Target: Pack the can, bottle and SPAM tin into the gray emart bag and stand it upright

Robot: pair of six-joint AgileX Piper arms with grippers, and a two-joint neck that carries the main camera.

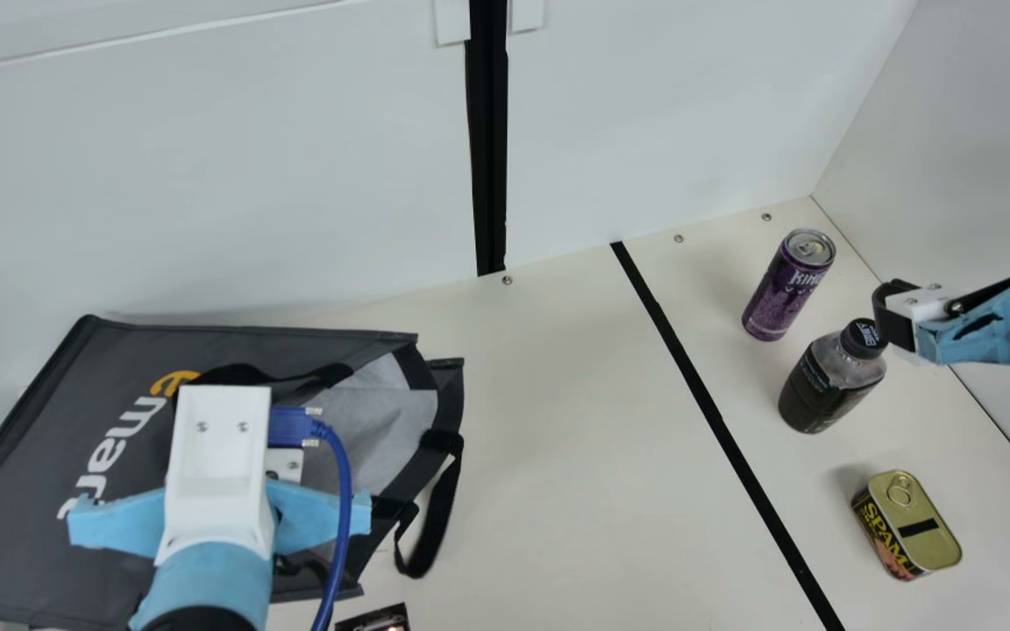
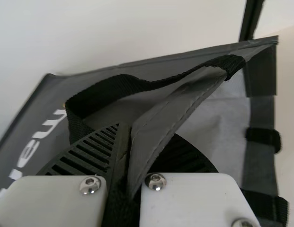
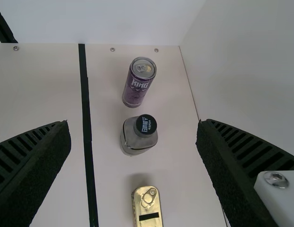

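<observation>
Clearly, yellow lettering (image 1: 885, 535) marks the SPAM tin (image 1: 906, 524).

The main view looks down across the bag (image 1: 132, 447); the left wrist shares it, closer. The right wrist looks down right of it.

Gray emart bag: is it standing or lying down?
Lying down: the bag rests on the table, printed side up, mouth toward the main view's right.
</observation>
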